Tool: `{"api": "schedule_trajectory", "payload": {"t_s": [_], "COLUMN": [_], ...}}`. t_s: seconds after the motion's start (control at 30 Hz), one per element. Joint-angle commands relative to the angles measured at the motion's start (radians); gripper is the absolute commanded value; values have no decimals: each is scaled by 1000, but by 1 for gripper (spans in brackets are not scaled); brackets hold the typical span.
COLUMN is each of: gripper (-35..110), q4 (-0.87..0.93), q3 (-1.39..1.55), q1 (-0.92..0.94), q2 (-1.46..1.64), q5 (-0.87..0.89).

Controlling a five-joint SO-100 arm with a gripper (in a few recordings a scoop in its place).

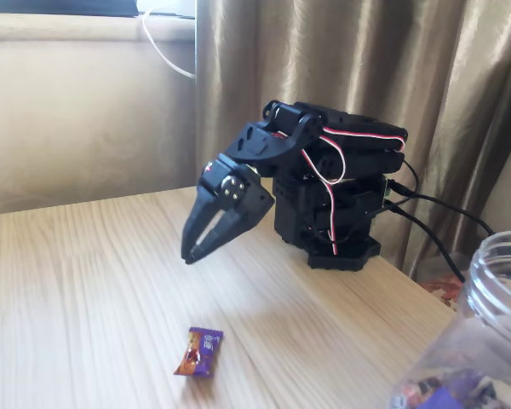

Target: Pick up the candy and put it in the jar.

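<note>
Purple foil with an orange-brown end marks the candy (198, 352), which lies flat on the pale wooden table (85, 281) in the fixed view, near the lower edge and untouched. Above and behind it, well apart, the black gripper (190, 252) hangs folded close to the arm's base (341, 226), tips aimed down at the wood. Its two fingers sit nearly together, only a thin slit between them, and they hold nothing. The jar (485, 324) stands at the lower right corner, clear plastic with a threaded wide mouth; other wrapped sweets show dimly through its wall. Brown curtains hang behind the arm.

Judging from this, the pick has not begun: the step in hand is the reach. The next move calls for spreading the fingers, swinging forward and down over the candy, and straddling its narrow sides before closing.
</note>
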Motion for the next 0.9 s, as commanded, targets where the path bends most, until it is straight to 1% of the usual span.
{"api": "schedule_trajectory", "payload": {"t_s": [0.0,0.07,0.13,0.23,0.3,0.33,0.43,0.5,0.53,0.57,0.73,0.8,0.87], "gripper": [14,19,21,21,22,25,29,43,47,47,49,56,56], "q4": [-21,55,163,255,276,275,229,225,224,224,153,106,95], "q3": [-239,-454,-663,-801,-790,-765,-673,-643,-637,-635,-627,-632,-676], "q1": [-28,-32,-46,-110,-190,-236,-368,-433,-457,-479,-538,-545,-543], "q2": [-253,-511,-709,-805,-824,-834,-836,-830,-831,-839,-894,-962,-1075], "q5": [127,202,247,347,456,518,683,765,802,841,956,992,1011]}}
